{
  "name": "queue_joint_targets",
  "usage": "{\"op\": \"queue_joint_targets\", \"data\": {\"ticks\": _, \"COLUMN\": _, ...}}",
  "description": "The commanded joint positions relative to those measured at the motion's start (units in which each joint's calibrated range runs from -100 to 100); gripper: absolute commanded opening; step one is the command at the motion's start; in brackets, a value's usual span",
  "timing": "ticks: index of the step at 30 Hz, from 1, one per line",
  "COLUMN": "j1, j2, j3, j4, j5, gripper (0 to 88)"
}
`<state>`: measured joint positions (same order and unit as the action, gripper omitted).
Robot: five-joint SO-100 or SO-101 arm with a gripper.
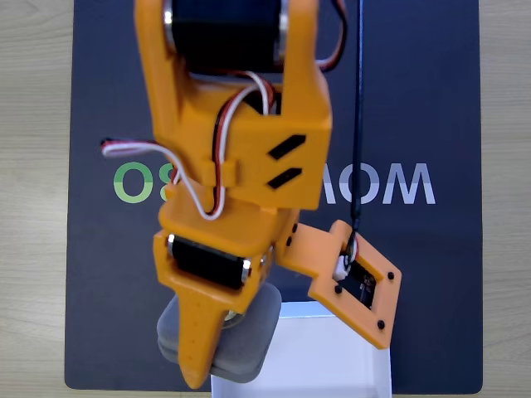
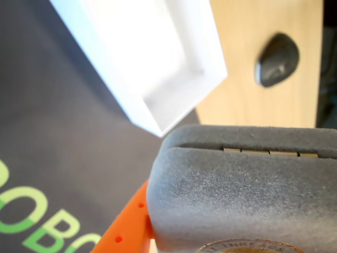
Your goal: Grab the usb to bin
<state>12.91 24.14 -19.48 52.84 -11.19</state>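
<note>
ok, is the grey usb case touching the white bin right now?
Apart. The wrist view shows dark mat between the usb case and the bin, its nearest corner clear of the case, which is raised in the tool.

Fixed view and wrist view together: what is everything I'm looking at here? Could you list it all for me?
usb case: one, dark grey, rounded corners, gold emblem edge in the wrist view; between the fingers, beside the bin.
bin: one, white, shallow box, at the mat's bottom edge in the fixed view; nothing seen inside in the wrist view.
mat: one, dark navy with white and green lettering, under everything.
table: one, light wood, around the mat.
dark rounded object: one, black, on the table past the bin; too blurred to identify.
arm: one, orange with black motors and red, white and black wires.
wrist camera mount: one, orange.
end effector: one, orange, shut on the case.
</note>
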Motion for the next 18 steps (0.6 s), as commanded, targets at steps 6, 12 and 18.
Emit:
{"op": "queue_joint_targets", "data": {"ticks": 6, "j1": -4.9, "j2": 15.7, "j3": -21.0, "j4": -1.4, "j5": 0.2, "gripper": 6.6}}
{"op": "queue_joint_targets", "data": {"ticks": 12, "j1": -8.1, "j2": 23.5, "j3": -26.8, "j4": -3.7, "j5": 6.5, "gripper": 6.3}}
{"op": "queue_joint_targets", "data": {"ticks": 18, "j1": -7.8, "j2": 27.4, "j3": -27.1, "j4": -12.1, "j5": 11.8, "gripper": 6.3}}
